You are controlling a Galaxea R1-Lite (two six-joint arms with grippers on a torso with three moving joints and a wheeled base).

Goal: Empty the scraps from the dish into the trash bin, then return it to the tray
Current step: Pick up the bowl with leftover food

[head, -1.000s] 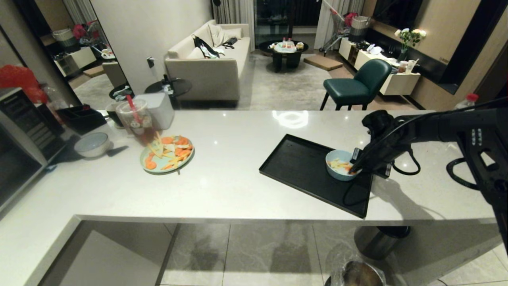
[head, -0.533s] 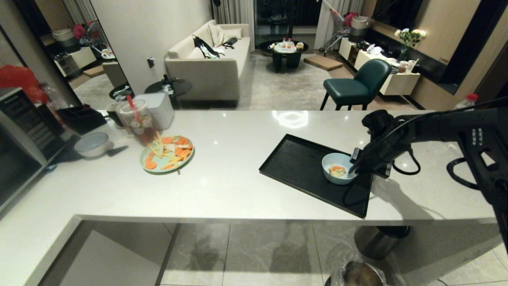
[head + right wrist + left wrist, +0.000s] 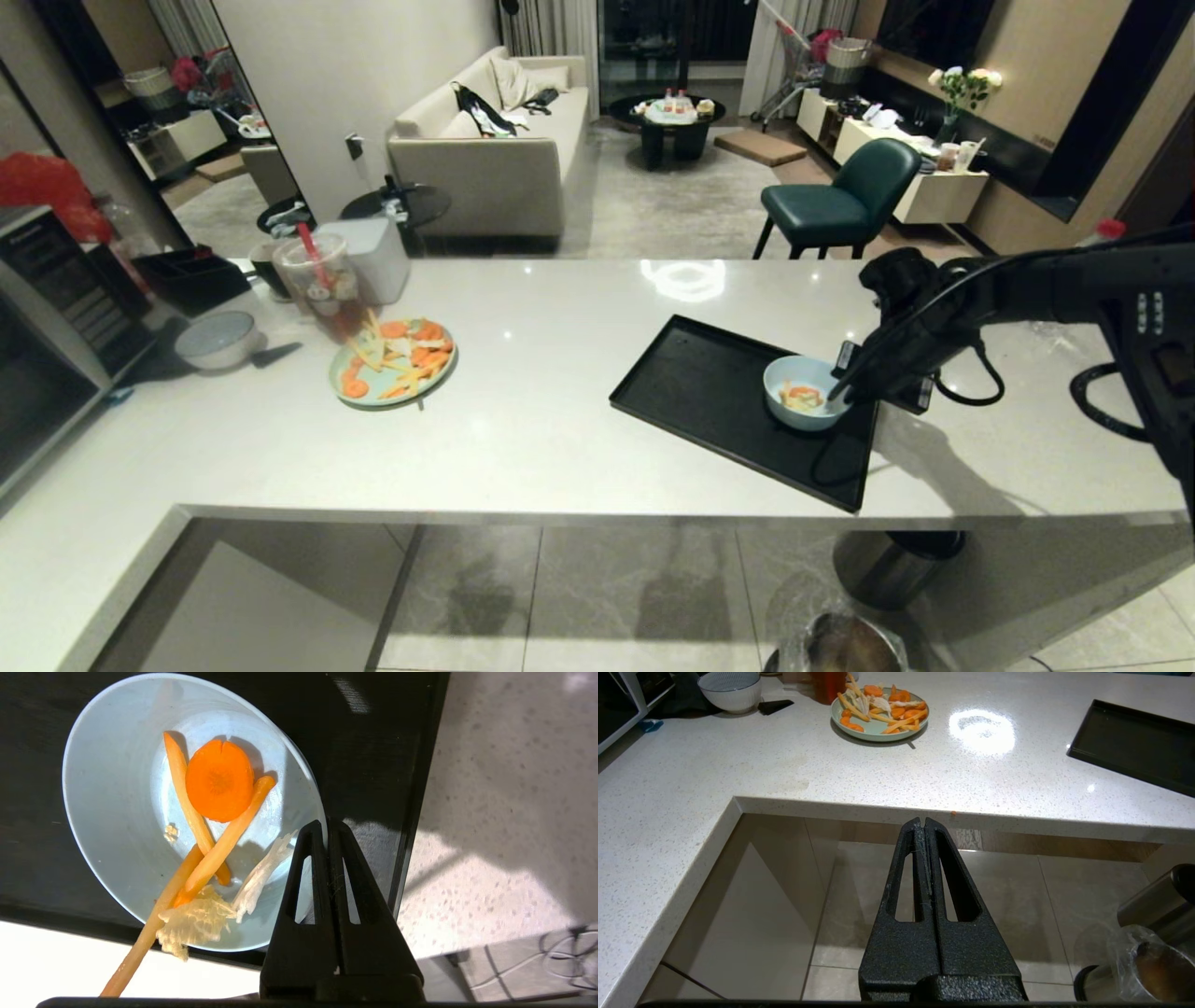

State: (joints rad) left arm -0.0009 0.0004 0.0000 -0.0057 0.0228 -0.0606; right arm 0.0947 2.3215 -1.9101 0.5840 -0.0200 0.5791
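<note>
In the head view, the right gripper (image 3: 843, 399) reaches from the right side to the dish (image 3: 805, 405), which sits on the right part of the tray (image 3: 709, 392). Its fingers are closed on the right rim of the dish. The scraps (image 3: 801, 396) lie inside the dish. The tray is on the white counter (image 3: 560, 373). Far to the left on the counter there are a green plate (image 3: 392, 366) with food, a plastic cup (image 3: 316, 280) and a white-grey bowl (image 3: 217, 338). On the floor, at the near edge, the trash bin (image 3: 840, 644) is partly visible. Behind the counter the room shows a sofa (image 3: 495, 149) and a green chair (image 3: 836, 201).

In the left wrist view, the left gripper (image 3: 924, 826) hangs below the counter edge, over the floor, with its fingers pressed together and holding nothing.

In the right wrist view, the fingers (image 3: 308, 868) are pressed together with the rim of the dish (image 3: 117, 812) between them. A carrot slice (image 3: 219, 780), orange sticks and pale bits lie in the dish.
</note>
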